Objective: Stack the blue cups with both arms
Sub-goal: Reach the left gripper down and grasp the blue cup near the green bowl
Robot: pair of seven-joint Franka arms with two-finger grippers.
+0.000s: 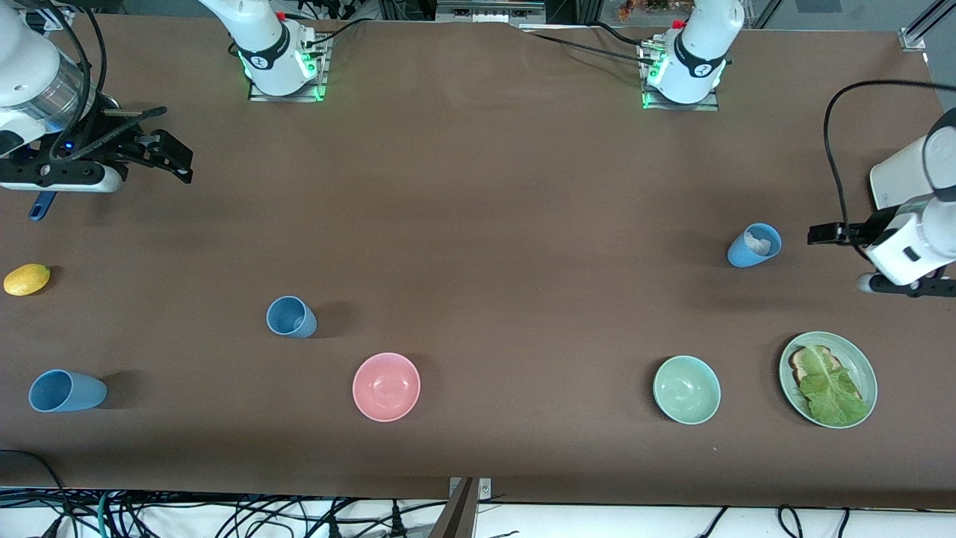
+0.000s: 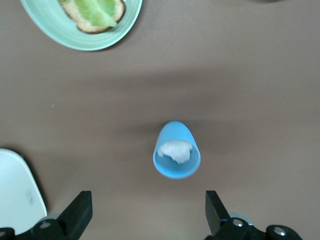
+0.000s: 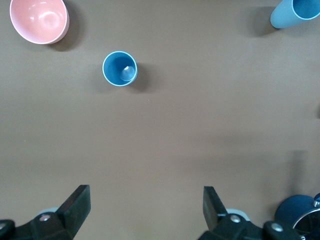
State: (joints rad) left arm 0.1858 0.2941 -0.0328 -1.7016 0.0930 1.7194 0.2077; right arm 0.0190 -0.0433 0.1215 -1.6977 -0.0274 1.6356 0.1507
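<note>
Since all three blue cups stand apart and none sits in another, the stacking looks not yet begun. Cup w/ something white inside (image 1: 754,245) stands toward the left arm's end of the table, about mid-depth; in the left wrist view it shows (image 2: 176,150) just ahead of the gripper. Middle cup (image 1: 291,317) is upright toward the right arm's end, nearer the front edge, w/ the pink bowl (image 1: 386,386) beside it and nearer still to the camera. Third cup (image 1: 66,391) is close to the front corner at the right arm's end; it looks upright, though I can't be sure. Left gripper (image 1: 907,288) hovers near the table's end edge, jaws wide, nothing held. Right gripper (image 1: 160,153) hangs over the table toward the robots' edge at the right arm's end, also spread wide and empty; its wrist view has the middle cup (image 3: 120,68) well ahead of it. Judged from this, all picks and placements are left, approx. zero progress. Other items: pale green bowl (image 1: 686,389) and a green plate (image 1: 866,373) w/ toast and lettuce, both near the front edge toward the left arm's end, and a lemon (image 1: 27,279) by the end edge at the right arm's end. Worktop (image 1: 478,224) is matte brown, slightly creased; cables trail below the front edge, metal framing shows along the robots' edge.
</note>
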